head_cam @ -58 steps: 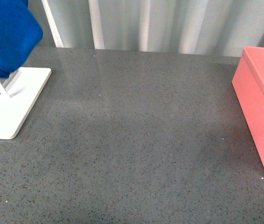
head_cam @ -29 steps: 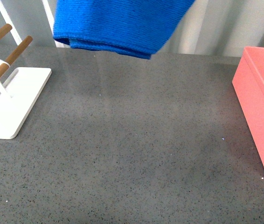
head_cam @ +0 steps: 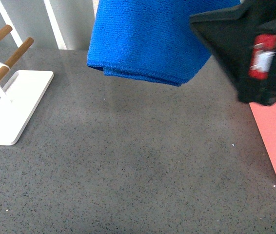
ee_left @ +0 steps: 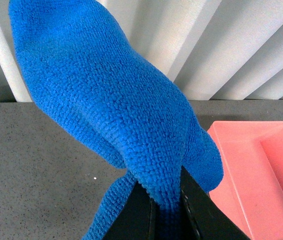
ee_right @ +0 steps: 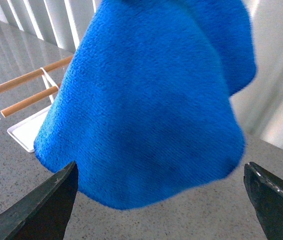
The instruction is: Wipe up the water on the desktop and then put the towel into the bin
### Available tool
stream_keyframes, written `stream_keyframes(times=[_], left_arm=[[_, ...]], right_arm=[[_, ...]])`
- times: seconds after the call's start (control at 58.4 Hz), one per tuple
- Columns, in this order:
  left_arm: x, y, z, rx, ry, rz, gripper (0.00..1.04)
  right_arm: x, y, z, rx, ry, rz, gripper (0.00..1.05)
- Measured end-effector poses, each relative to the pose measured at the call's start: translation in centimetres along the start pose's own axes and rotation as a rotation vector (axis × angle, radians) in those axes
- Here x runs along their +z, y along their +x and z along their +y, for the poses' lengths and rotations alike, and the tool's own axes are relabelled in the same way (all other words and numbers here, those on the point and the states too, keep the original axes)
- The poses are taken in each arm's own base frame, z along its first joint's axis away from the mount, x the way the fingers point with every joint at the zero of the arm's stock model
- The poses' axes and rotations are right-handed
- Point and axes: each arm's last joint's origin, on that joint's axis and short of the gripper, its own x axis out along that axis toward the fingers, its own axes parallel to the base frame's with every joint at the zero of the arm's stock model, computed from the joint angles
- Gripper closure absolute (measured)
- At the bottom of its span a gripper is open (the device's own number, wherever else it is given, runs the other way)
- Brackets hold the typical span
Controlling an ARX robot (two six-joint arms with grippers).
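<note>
The bright blue towel [head_cam: 147,44] hangs bunched in the air above the far middle of the dark grey speckled desktop [head_cam: 128,170]. My left gripper [ee_left: 159,190] is shut on the towel [ee_left: 111,100], whose cloth is pinched between its black fingers. Beyond the towel in the left wrist view lies the salmon-pink bin [ee_left: 251,165]; in the front view the bin [head_cam: 274,146] sits at the right edge. My right gripper [ee_right: 160,170] is open, its fingers wide apart, with the towel [ee_right: 146,100] hanging just ahead of it. No water shows on the desktop.
A white rack base [head_cam: 16,102] with wooden rods [head_cam: 6,53] stands at the left; the rack [ee_right: 29,100] also shows in the right wrist view. A blurred black arm part with a red label [head_cam: 255,48] fills the upper right, partly covering the bin.
The towel has travelled from the far left, over the rack, rightward to the middle. The black arm part has come into view at the upper right.
</note>
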Motion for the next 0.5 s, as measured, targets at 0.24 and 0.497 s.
stream_keyframes(times=[0.24,0.497], left_arm=[[1.3,-0.3,-0.8,-0.043,-0.061,0.007,1.00],[1.5,-0.4,-1.0,-0.065,-0.101,0.041,1.00]], right_arm=[[0.1,3.7,2.4,0.018,-0.148,-0.077,0.07],[-0.5,5.0,2.3,0.044,-0.335,-0.125,0.07]])
